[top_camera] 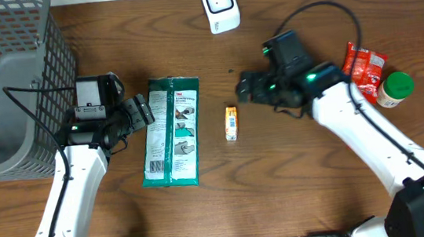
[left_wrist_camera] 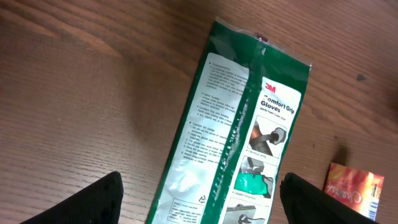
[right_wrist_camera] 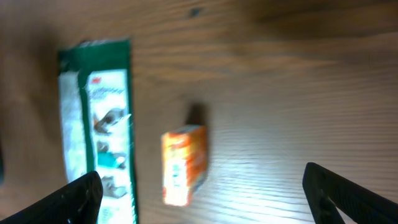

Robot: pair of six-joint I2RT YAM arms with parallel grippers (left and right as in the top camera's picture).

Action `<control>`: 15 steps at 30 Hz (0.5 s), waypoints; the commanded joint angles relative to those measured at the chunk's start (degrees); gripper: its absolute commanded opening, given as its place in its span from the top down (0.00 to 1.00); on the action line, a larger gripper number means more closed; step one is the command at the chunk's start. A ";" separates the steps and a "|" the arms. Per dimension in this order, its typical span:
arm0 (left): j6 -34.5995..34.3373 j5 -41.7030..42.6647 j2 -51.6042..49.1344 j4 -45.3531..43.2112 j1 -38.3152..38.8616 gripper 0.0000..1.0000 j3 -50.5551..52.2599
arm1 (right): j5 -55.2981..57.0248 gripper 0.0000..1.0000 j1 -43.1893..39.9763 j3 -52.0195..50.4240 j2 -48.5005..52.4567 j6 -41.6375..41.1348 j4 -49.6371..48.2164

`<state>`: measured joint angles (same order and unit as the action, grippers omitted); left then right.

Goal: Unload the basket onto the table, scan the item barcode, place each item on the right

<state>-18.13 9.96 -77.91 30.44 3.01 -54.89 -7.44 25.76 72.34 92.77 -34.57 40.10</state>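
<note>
The green glove packet [top_camera: 171, 131] lies flat mid-table, left of a small orange box [top_camera: 231, 123] — light, floppy and slick by the look, best pinched at its left long edge — with the left gripper [top_camera: 142, 110] just beside it and the right gripper [top_camera: 242, 90] both wide, empty.

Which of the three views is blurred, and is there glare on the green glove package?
Right wrist view: blurred, the small orange box and the glove package look smeared. Left wrist view: sharp, print readable, a pale sheen on the plastic. Overhead view: sharp, evenly lit.
</note>
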 commanded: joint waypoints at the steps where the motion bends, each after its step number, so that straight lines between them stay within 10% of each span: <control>1: 0.50 -0.15 -0.44 0.17 -0.04 0.18 0.31 | 5.03 0.02 4.90 -0.09 2.03 -0.59 -0.50; 15: 0.50 -0.15 -0.44 0.17 -0.04 0.18 0.31 | 9.90 0.23 12.07 -0.09 13.97 -0.61 -3.19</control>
<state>-18.13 9.96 -77.91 30.44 3.01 -54.89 1.06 37.52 72.31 105.14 -34.68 37.36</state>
